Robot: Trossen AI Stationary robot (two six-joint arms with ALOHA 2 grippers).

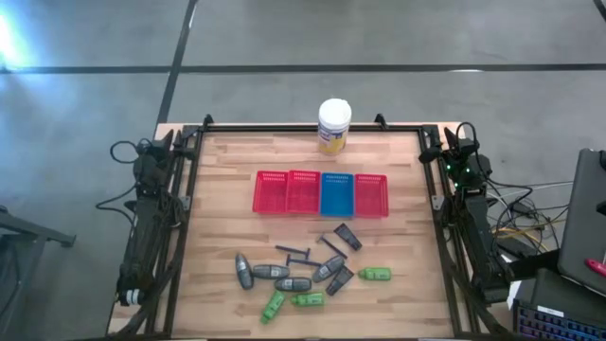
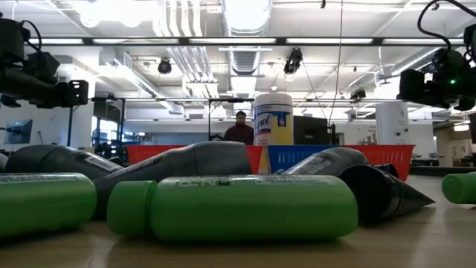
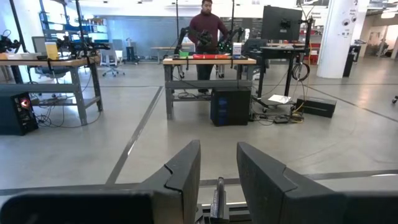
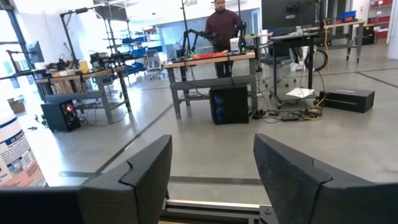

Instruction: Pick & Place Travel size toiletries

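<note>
The travel size toiletries lie loose in a cluster on the wooden table, near its front edge. They include grey oval tubes, green bottles, dark wedge tubes and thin dark sticks. The low view looks straight at a green bottle with grey tubes behind it. My left gripper rests folded at the table's left side and is open with nothing between its fingers. My right gripper, at the right side, is open wider and also holds nothing. Both point past the table's far edge into the room.
A row of mesh baskets crosses the table's middle: red, red, blue, red. A white canister with a yellow label stands at the far edge. A person works at a bench far off in the room.
</note>
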